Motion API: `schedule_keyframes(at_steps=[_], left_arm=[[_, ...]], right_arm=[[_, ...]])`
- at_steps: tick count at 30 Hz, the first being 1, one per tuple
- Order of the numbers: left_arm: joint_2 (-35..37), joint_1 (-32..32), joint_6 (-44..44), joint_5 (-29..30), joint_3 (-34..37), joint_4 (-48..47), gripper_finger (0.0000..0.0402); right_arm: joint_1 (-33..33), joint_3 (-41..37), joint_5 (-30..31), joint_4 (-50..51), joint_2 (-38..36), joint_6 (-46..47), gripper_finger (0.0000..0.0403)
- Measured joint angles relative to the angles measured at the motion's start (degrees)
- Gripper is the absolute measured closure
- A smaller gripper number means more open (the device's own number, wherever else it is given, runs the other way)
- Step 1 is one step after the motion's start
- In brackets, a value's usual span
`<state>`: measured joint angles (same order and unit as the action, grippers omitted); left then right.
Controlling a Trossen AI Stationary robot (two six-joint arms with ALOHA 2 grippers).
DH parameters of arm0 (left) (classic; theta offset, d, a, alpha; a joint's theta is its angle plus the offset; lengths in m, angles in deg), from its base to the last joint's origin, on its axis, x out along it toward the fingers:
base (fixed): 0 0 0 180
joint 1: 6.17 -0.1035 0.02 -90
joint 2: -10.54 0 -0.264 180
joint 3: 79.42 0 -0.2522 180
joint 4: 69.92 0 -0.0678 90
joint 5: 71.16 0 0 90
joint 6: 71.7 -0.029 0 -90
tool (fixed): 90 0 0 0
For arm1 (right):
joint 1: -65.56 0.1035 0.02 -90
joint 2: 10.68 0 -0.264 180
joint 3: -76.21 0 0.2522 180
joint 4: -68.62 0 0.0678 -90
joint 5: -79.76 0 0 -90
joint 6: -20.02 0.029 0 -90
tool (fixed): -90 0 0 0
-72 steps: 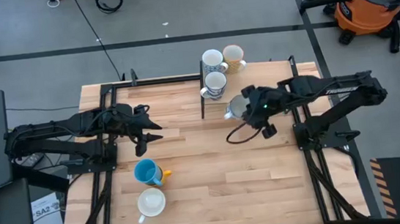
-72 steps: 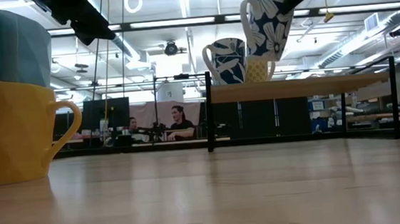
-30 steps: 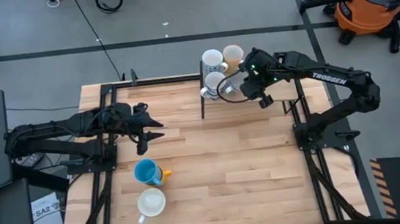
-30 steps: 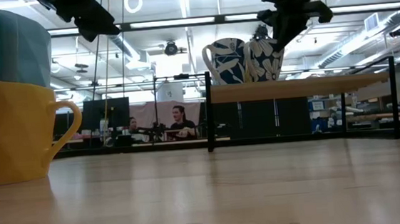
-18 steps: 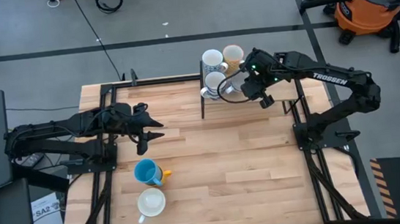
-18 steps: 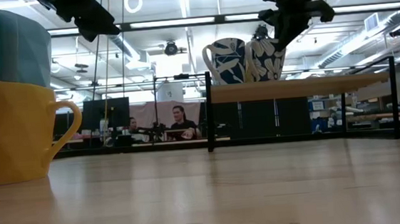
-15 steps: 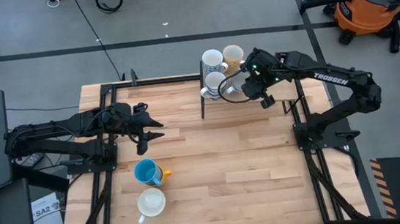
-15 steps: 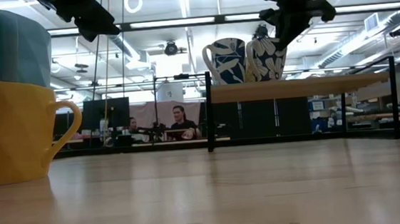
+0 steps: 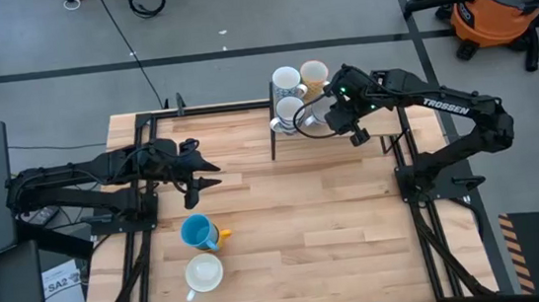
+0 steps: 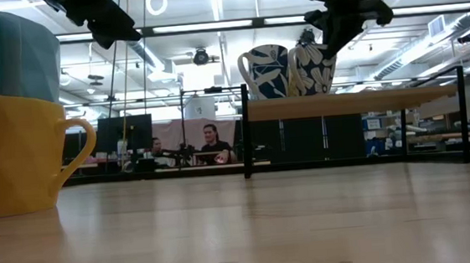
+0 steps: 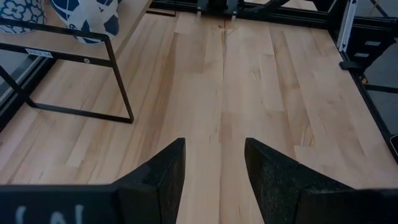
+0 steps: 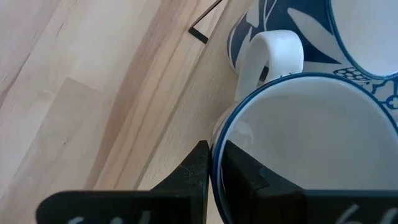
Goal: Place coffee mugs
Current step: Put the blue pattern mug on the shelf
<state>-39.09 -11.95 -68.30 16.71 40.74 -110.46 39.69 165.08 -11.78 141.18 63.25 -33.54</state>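
A white mug with dark blue flowers (image 10: 314, 68) stands on its base on a raised wooden shelf (image 10: 384, 99) at the table's far side, next to a similar mug (image 10: 265, 70). My right gripper (image 9: 329, 117) is shut on its rim from above; the mug's inside fills the right wrist view (image 12: 298, 143). Two more mugs (image 9: 286, 78) (image 9: 315, 72) stand farther back on the shelf. My left gripper (image 9: 207, 174) is open and empty over the table's left middle, with bare wood between its fingers (image 11: 214, 146). My right gripper holds the flowered mug by its rim (image 12: 215, 144), one finger inside the cup (image 12: 239, 174) and one outside (image 12: 198, 167). The fingers come from above, slanting down. The mug stands upright with its base on the shelf, its white handle close to the neighbouring mug.
A blue mug (image 9: 198, 232) on a yellow one and a white mug (image 9: 204, 273) stand near the table's near left; the yellow mug (image 10: 18, 153) fills the low view's left. The shelf's black frame (image 9: 271, 136) stands on the table. People sit in the room behind.
My right gripper has carried the flowered mug from above the table's right middle toward the far edge and down onto the shelf beside the other flowered mug, setting it upright. Over the last second it has kept still.
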Motion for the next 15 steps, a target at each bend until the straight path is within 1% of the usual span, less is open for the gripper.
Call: schedule_keyframes(at_steps=[7,15], left_arm=[[0.0,0.0,0.02,0.0,0.0,-0.01,0.023],[0.0,0.02,0.02,0.0,0.0,0.0,0.023]], right_arm=[[0.0,0.0,1.95,-0.67,0.0,-0.01,0.0337],[0.0,0.0,1.92,-2.67,0.0,0.0,0.0331]])
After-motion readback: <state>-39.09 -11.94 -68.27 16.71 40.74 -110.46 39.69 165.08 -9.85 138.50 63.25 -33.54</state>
